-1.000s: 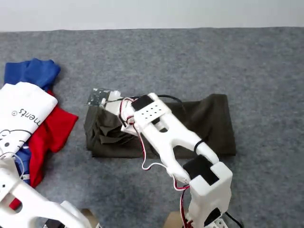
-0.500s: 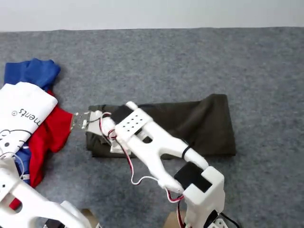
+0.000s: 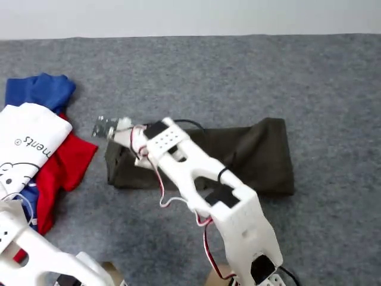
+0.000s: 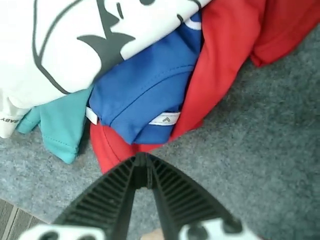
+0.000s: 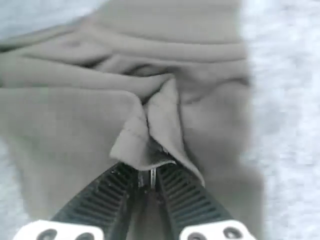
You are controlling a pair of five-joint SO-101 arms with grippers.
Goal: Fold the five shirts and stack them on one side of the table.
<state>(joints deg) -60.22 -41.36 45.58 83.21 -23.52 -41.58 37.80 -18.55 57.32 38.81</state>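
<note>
With the right gripper pinched shut on a fold of the dark olive shirt lying in the middle of the table, I'd carry that edge across low and level so it doesn't bunch, while the left gripper hangs closed, empty, above the heaped shirts.

Grey covering: felt-like, mottled, spans whole work surface up to straight far edge. Pale band: plain, whitish, behind far edge, runs full width of high view. Tan patches: two, at near edge of high view, partly hidden; material unclear. Wood-grain strip: borders covering's edge, seen in left wrist view.
</note>
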